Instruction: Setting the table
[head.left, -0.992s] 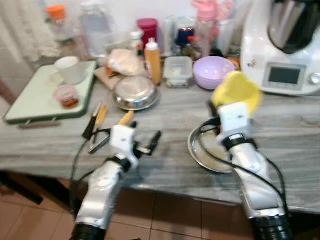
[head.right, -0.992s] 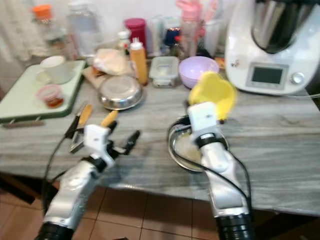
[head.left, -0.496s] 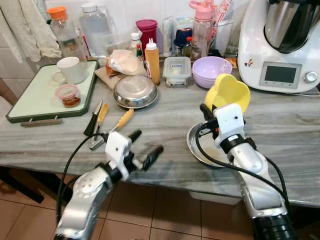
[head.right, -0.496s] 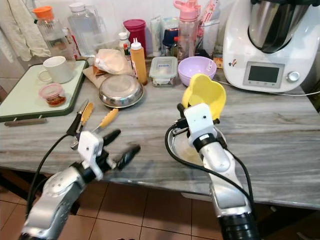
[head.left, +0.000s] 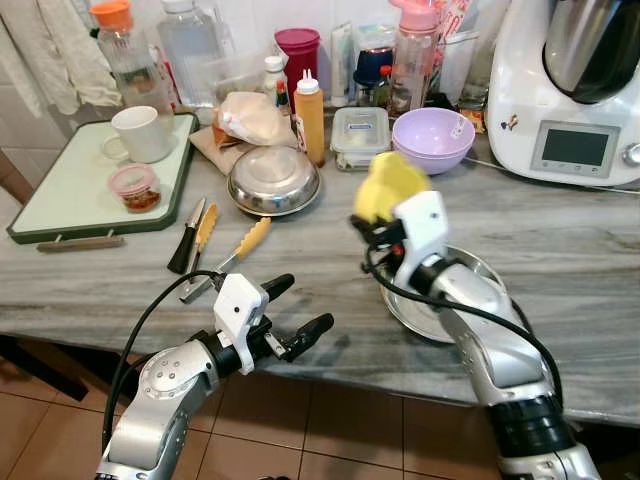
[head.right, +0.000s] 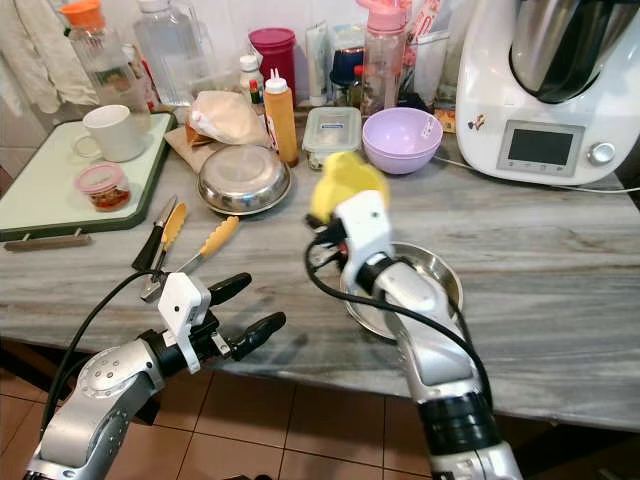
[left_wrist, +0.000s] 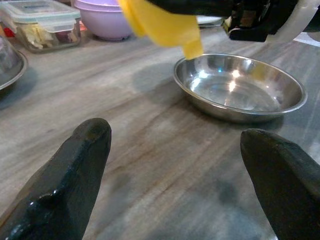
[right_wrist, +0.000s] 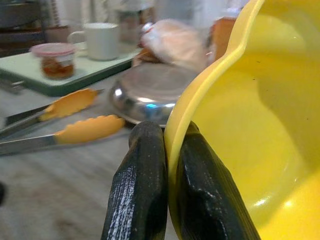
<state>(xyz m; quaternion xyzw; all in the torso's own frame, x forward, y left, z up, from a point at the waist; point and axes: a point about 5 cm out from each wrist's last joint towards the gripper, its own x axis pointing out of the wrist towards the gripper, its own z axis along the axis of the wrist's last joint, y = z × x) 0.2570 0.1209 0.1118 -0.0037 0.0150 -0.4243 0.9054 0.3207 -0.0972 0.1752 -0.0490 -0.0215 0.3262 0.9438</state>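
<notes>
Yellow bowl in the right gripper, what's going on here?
The right gripper is shut on the rim of the yellow bowl, holding it above the marble counter beside the steel dish near the front edge. The left gripper hovers open at the counter's front edge, holding nothing. The tongs lie on the counter beyond it.
</notes>
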